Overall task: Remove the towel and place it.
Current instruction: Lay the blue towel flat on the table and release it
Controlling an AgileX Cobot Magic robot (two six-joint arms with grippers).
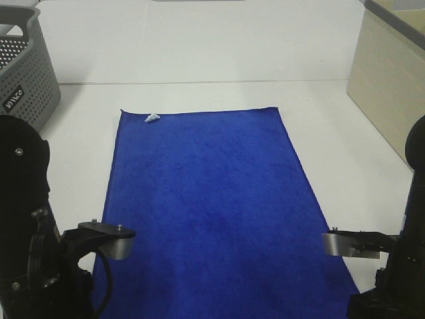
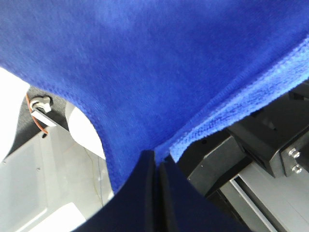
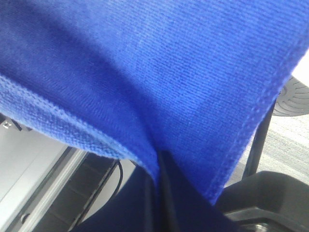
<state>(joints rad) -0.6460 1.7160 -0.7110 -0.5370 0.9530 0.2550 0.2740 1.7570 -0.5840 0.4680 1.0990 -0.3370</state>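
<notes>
Towel (image 1: 212, 199) lies flat on surface (image 1: 332, 113), tag (image 1: 152, 118) at its 11 o'clock corner. Left end effector (image 2: 155, 164) & right end effector (image 3: 159, 164) each clamp a near corner, 7 & 5 o'clock. Soft, light, floppy: prob. sags mid-span when lifted, so corners = best hold.

Illegible white lettering (image 1: 13, 99) on grey basket (image 1: 34, 66)

The left arm (image 1: 26, 219) stands low at the near left edge of the high view and the right arm (image 1: 408, 266) at the near right, each with a silver-capped wrist part jutting inward. The left tool (image 2: 157, 162) has its dark jaws pressed together, pinching the edge of the towel (image 2: 145, 72). The right tool (image 3: 159, 164) is likewise clamped, jaws together on the same cloth's edge.
</notes>
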